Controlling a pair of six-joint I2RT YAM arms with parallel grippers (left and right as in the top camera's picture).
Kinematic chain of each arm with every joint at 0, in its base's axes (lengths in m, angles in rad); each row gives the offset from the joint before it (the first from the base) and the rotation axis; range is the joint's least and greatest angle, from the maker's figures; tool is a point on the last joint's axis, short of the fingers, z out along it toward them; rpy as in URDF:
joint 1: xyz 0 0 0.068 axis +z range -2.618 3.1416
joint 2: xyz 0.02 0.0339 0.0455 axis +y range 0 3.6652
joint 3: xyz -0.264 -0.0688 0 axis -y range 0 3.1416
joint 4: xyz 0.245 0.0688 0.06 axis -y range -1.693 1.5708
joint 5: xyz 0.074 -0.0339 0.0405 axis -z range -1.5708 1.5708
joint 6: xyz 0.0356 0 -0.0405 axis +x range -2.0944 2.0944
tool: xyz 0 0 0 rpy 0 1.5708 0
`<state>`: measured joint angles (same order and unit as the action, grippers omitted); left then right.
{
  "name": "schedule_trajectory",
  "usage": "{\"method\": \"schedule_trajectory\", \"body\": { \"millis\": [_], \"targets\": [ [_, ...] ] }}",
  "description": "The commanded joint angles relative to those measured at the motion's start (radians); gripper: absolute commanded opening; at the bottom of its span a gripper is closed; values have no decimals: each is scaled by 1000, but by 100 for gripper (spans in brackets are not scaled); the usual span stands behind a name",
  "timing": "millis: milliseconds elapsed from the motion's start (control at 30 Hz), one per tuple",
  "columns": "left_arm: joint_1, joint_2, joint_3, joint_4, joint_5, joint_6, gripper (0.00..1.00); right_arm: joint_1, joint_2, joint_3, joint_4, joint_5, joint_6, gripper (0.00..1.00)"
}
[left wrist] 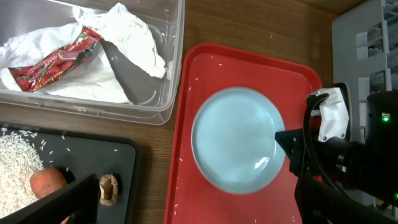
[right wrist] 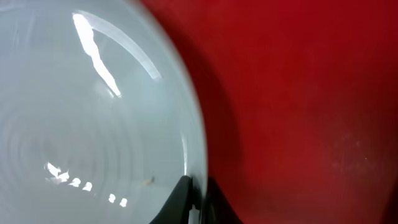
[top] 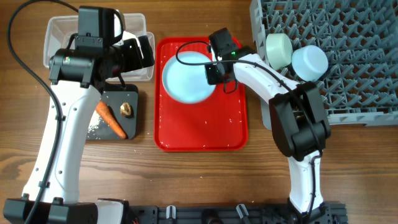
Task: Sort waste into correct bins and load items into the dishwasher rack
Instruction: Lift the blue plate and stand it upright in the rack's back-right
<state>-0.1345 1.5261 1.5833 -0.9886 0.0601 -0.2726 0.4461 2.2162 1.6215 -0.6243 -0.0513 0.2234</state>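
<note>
Overhead view: the red serving tray (top: 199, 140) is seen at the middle of the table, with the plate (top: 186, 78) lying on its far half. The right gripper (top: 219, 73) is set at the plate's right rim. The dishwasher rack (top: 348, 62) fills the far right corner of the table. A pale green bowl (top: 280, 50) and a light blue bowl (top: 309, 62) are already lodged at its left edge. At the far left corner the clear tub (top: 56, 43) is found, and just in front of it the black tray (top: 132, 96). On that tray the carrot (top: 111, 119), the brown lump (top: 126, 109) and the rice grains (top: 93, 129) are gathered. The left gripper (top: 140, 51) hangs over the tub's right end.

Left wrist view: the tissue (left wrist: 134, 37) and the red wrapper (left wrist: 56, 59) are shown inside the tub. Both fingers of the left claw are in frame. Its jaws are judged to be apart, with nothing held.

Right wrist view: the right claw's fingertips (right wrist: 180, 193) are seen pinched together on the plate's rim, while the plate rests on the red tray.

The waste is judged sorted and both bowls loaded. The plate is left to be carried to the rack. The yellow cup is not seen in any view.
</note>
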Motion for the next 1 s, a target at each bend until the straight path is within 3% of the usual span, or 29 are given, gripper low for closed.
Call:
{"method": "schedule_trajectory", "body": {
  "millis": [0,133,300,467,700,833,967],
  "targets": [
    [5,8,-2,0,-5,-5,100,-6,31,-6,-61,62,-14,4],
    [5,8,-2,0,-5,-5,100,-37,-33,17,-123,210,-14,4],
    [5,8,-2,0,-5,-5,100,-67,-232,31,-125,484,-15,4],
    [5,8,-2,0,-5,-5,100,-67,-429,31,-21,700,-114,4],
    [5,8,-2,0,-5,-5,100,-128,-552,31,159,1066,-155,4],
    [5,8,-2,0,-5,-5,100,-254,-549,21,251,1088,-244,4],
    [5,8,-2,0,-5,-5,100,-443,-535,21,265,923,-338,4]
  ]
}}
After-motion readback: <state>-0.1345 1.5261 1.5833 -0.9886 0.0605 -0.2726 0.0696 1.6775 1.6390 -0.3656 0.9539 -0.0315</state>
